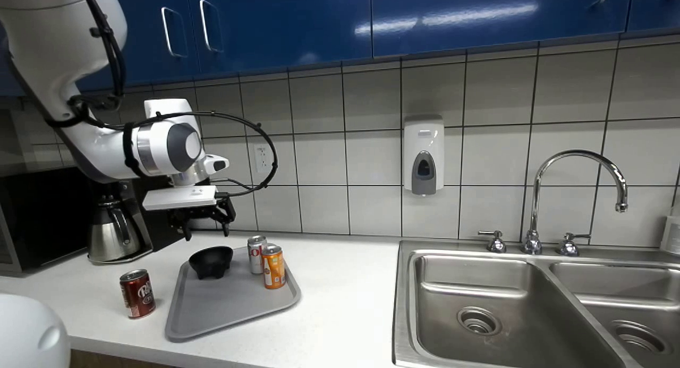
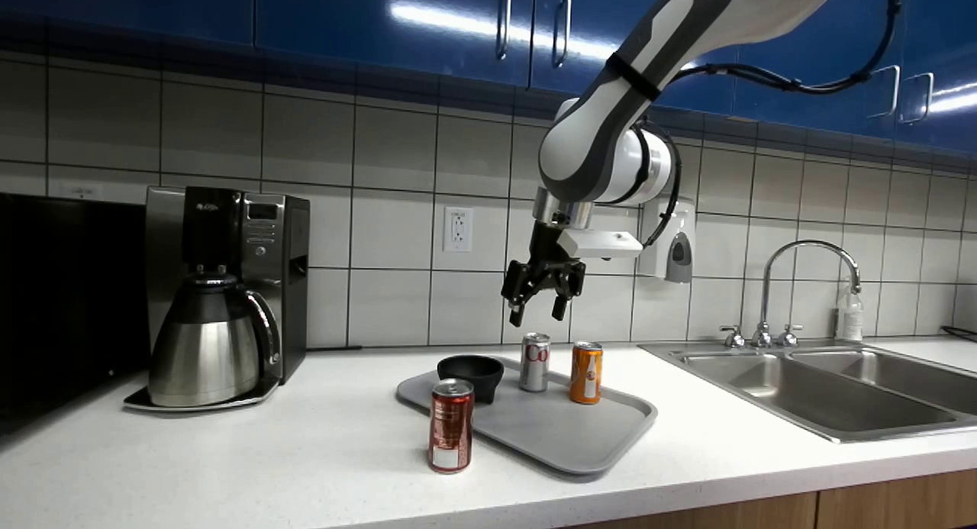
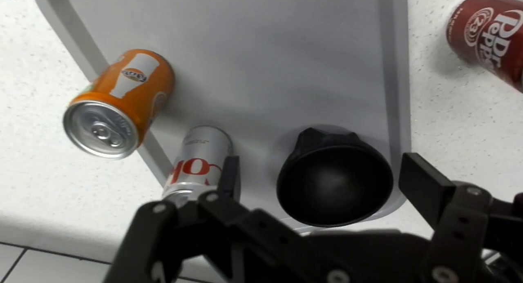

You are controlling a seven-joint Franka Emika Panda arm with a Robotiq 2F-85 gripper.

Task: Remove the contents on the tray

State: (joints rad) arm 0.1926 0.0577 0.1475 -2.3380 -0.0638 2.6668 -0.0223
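- Far left in your wrist view, there's the orange can (image 3: 130, 87), upright on the tray (image 3: 265, 70), itself wholly in frame.
- Next, silver can (image 3: 200, 158), also on the tray, lid partly hidden behind your pincer (image 3: 320, 166).
- Your jaws stand wide apart, black bowl (image 3: 335, 185) showing between.
- Far right, red can (image 3: 490, 42) on the bench (image 3: 441, 119), lid out of frame.

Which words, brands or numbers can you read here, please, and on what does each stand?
"Dr Pepper": dark red can
"23": dark red can
"fanta": orange can
"CO", partial: silver-white can
Too small or blurred: marks on coffee maker, soap dispenser and bottle, plus cans' finer print.
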